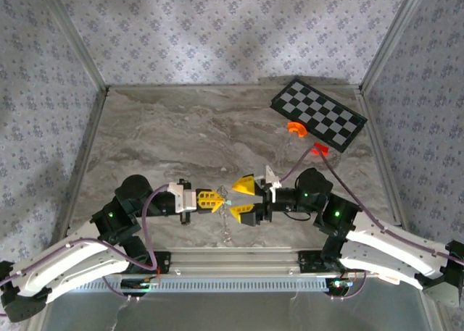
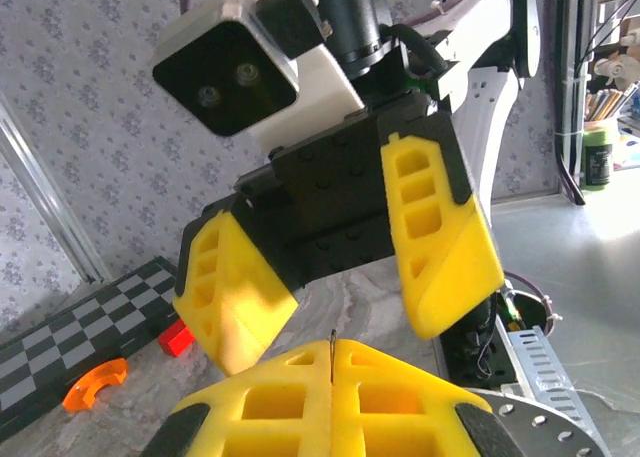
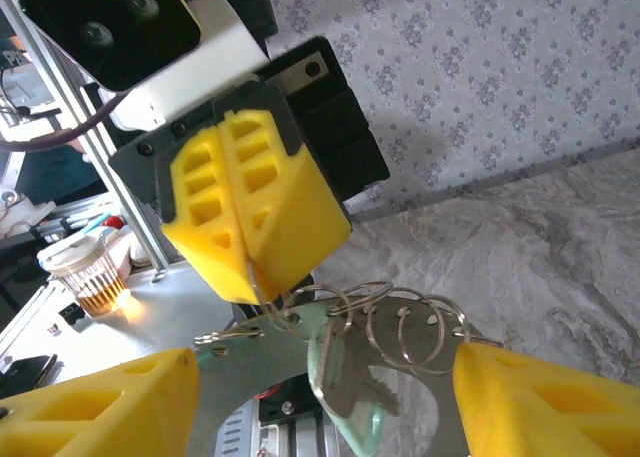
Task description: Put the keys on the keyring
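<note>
My left gripper (image 1: 222, 199) is shut on the keyring (image 3: 400, 322), a string of thin silvery linked rings. In the left wrist view a thin wire edge (image 2: 332, 349) pokes up between its closed yellow fingers (image 2: 270, 402). Two keys (image 3: 378, 382), one silvery and one mint green, hang from the rings; from above they dangle below the grippers (image 1: 227, 226). My right gripper (image 1: 241, 198) faces the left one, open, one finger on each side of the rings. In the right wrist view its fingertips (image 3: 545, 397) frame the keys, and the outermost ring reaches the right fingertip.
A checkerboard (image 1: 319, 115) lies at the back right, with an orange curved piece (image 1: 296, 128) and a red block (image 1: 320, 149) beside it. Patterned walls enclose the marble table (image 1: 181, 135). A metal rail (image 1: 239, 262) runs along the near edge.
</note>
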Robot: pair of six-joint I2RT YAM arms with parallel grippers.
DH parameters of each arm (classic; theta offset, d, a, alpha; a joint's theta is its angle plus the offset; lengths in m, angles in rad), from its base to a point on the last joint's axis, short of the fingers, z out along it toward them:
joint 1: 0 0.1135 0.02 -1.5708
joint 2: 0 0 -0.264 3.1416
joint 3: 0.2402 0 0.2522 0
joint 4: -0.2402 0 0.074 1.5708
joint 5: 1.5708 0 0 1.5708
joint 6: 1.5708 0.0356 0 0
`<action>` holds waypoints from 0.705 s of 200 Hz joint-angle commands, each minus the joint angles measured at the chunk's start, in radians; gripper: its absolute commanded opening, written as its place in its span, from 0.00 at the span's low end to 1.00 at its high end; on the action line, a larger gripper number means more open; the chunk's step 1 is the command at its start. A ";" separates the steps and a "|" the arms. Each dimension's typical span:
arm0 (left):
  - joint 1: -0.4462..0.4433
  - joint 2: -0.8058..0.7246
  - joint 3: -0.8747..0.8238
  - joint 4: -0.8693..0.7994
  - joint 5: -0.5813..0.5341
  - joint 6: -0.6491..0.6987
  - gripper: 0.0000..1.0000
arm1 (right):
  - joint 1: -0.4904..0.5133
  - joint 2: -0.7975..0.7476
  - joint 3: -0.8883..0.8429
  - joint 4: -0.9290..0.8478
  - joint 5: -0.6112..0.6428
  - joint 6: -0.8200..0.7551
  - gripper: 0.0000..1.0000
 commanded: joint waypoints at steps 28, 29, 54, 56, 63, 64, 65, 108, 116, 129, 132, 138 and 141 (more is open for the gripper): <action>-0.005 -0.022 -0.036 0.198 -0.081 -0.094 0.00 | 0.004 -0.078 -0.032 0.062 0.039 -0.044 0.59; -0.005 -0.022 -0.038 0.200 -0.082 -0.097 0.00 | 0.004 -0.080 -0.032 0.065 0.039 -0.046 0.58; -0.006 -0.034 -0.084 0.312 -0.125 -0.159 0.00 | 0.004 -0.103 -0.022 0.054 0.037 -0.104 0.46; -0.007 -0.034 -0.087 0.322 -0.127 -0.163 0.00 | 0.004 -0.102 -0.018 0.049 0.037 -0.109 0.46; -0.008 -0.037 -0.098 0.350 -0.135 -0.180 0.00 | 0.004 -0.097 -0.005 0.026 0.039 -0.127 0.45; -0.008 -0.037 -0.099 0.353 -0.135 -0.183 0.00 | 0.004 -0.097 -0.004 0.022 0.039 -0.130 0.45; -0.009 -0.037 -0.101 0.359 -0.136 -0.185 0.00 | 0.004 -0.095 -0.001 0.019 0.039 -0.132 0.45; -0.017 -0.043 -0.129 0.427 -0.159 -0.232 0.00 | 0.003 -0.039 0.076 -0.068 0.011 -0.215 0.49; -0.019 -0.045 -0.135 0.440 -0.156 -0.238 0.00 | 0.002 -0.027 0.090 -0.080 0.011 -0.224 0.49; -0.020 -0.045 -0.148 0.462 -0.136 -0.245 0.00 | 0.001 -0.012 0.105 -0.084 0.005 -0.232 0.49; -0.020 -0.045 -0.148 0.463 -0.131 -0.245 0.00 | 0.001 -0.008 0.108 -0.083 0.003 -0.232 0.49; -0.020 -0.045 -0.152 0.470 -0.116 -0.247 0.00 | -0.001 -0.004 0.113 -0.080 0.001 -0.233 0.49; -0.021 -0.046 -0.154 0.472 -0.110 -0.248 0.00 | -0.001 0.000 0.115 -0.078 0.001 -0.233 0.48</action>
